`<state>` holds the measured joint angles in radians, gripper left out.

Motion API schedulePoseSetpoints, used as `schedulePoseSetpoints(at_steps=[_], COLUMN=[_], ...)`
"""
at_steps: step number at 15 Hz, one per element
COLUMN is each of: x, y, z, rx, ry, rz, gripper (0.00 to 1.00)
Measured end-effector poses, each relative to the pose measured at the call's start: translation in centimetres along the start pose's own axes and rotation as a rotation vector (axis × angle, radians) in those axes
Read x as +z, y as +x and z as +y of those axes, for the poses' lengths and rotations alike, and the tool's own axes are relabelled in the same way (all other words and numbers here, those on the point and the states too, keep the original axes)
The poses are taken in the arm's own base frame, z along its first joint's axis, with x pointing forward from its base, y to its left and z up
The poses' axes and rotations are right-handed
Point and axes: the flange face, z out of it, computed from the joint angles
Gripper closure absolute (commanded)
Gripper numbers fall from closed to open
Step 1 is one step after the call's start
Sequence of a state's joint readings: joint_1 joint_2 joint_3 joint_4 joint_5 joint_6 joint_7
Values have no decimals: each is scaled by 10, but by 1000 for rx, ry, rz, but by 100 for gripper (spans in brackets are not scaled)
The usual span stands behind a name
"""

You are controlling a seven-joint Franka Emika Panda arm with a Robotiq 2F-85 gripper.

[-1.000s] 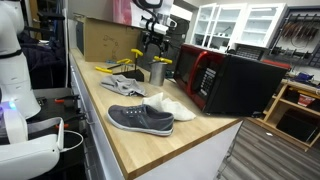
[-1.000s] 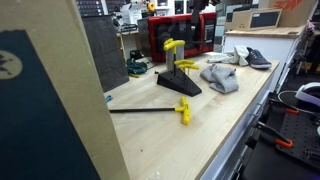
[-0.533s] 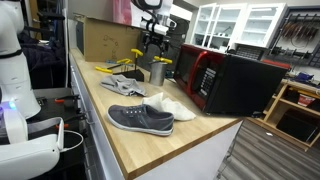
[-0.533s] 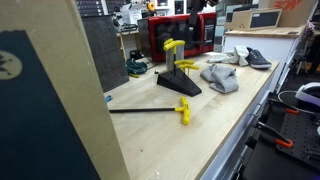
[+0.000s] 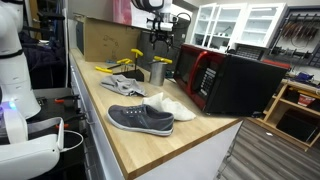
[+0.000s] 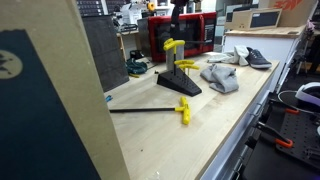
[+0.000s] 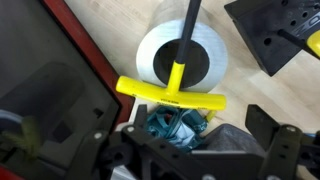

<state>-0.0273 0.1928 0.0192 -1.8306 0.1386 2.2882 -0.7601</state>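
A long wooden counter [image 5: 120, 140] runs through a workshop with white cabinets behind it, and a white robot body is cut off at the picture's edge. A red and black microwave [image 5: 235, 85] stands on the counter's far side, and a cardboard box [image 5: 105, 38] stands at the back. A grey shoe [image 5: 140, 118] lies near the front edge with a white cloth just beside it. In an exterior view a brown panel [image 6: 50, 100] hides nearly half the picture. Beyond it a black stand [image 6: 182, 85] carries yellow-handled tools.

The cup [image 5: 157, 72] stands in front of the microwave's corner. From the wrist it is seen from above, pale with a dark inside. A T-handle tool [image 7: 170, 95] lies across that view, yellow grip nearest the camera and black shaft crossing the cup's mouth. Whether the shaft rests inside the cup is hard to tell. Something blue-green just under the grip is too blurred to name.

The gripper [image 5: 160, 42] hangs above the cup, clear of it. Its jaws are spread wide, hold nothing and touch nothing.
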Motion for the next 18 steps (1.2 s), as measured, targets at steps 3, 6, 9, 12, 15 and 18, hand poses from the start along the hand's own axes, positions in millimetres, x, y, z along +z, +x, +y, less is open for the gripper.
schedulePoseSetpoints(at_steps=[3,6,9,12,15,18], x=[14,20,14,-2,-10,-5], y=[15,30,45,53,49,35], z=[13,23,20,15,21,31], rx=[32,68,113,150,190,216], ry=[-40,-71,-61,-42,-40,-38], rz=[-26,-32,-40,-55,-72,-101], gripper=[0,0,0,0,0,0])
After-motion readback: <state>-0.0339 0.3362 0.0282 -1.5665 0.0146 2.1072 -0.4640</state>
